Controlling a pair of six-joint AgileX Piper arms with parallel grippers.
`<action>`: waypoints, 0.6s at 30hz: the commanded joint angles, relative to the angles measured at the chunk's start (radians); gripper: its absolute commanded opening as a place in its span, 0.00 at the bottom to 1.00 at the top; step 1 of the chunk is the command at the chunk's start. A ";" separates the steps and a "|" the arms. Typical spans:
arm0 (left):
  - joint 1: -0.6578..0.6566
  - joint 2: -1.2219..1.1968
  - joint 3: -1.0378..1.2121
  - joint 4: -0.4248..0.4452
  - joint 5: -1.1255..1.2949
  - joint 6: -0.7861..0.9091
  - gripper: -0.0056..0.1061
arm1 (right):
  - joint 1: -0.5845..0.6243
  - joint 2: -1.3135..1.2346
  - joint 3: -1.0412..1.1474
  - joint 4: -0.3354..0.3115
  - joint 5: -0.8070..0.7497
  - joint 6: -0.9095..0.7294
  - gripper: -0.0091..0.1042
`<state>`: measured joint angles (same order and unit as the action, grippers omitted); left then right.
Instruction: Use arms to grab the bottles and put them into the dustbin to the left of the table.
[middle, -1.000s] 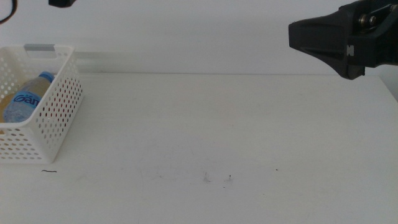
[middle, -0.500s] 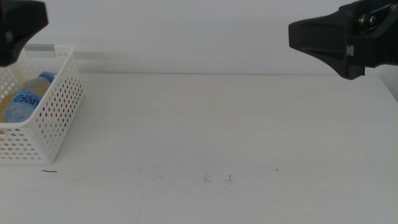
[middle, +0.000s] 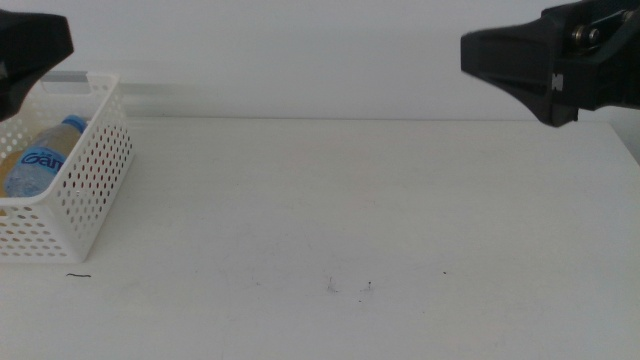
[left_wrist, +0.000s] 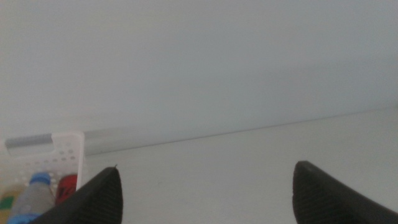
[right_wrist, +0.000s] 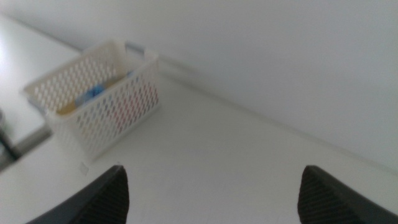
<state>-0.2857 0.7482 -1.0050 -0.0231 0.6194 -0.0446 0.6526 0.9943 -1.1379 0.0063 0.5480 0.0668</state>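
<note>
White surface (middle: 350, 200) bare; bottles (middle: 40, 160) in dustbin (middle: 85, 200). Both claws (left_wrist: 205, 193) (right_wrist: 211, 193) spread, empty. Risk: left arm clipping bin rim.

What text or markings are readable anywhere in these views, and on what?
Water bottle in the dustbin: dark blue script on the blue label, too blurred to read for certain.
Right gripper: a small pale mark on its dark body, unreadable.
Table: a short black mark and specks, no text.
Nothing else bears writing.
</note>
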 joint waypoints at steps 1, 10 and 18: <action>0.039 -0.029 0.042 -0.057 -0.035 -0.010 0.89 | -0.050 -0.034 0.070 0.009 -0.135 -0.004 0.88; 0.299 -0.353 0.540 -0.075 -0.239 -0.010 0.89 | -0.511 -0.405 0.635 0.068 -0.441 -0.004 0.88; 0.312 -0.666 0.833 -0.072 -0.242 -0.010 0.89 | -0.658 -0.825 0.999 0.031 -0.435 -0.004 0.88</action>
<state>0.0206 0.1311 -0.2151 -0.1019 0.3978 -0.0472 0.0045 0.2142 -0.1796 0.0568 0.1278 0.0668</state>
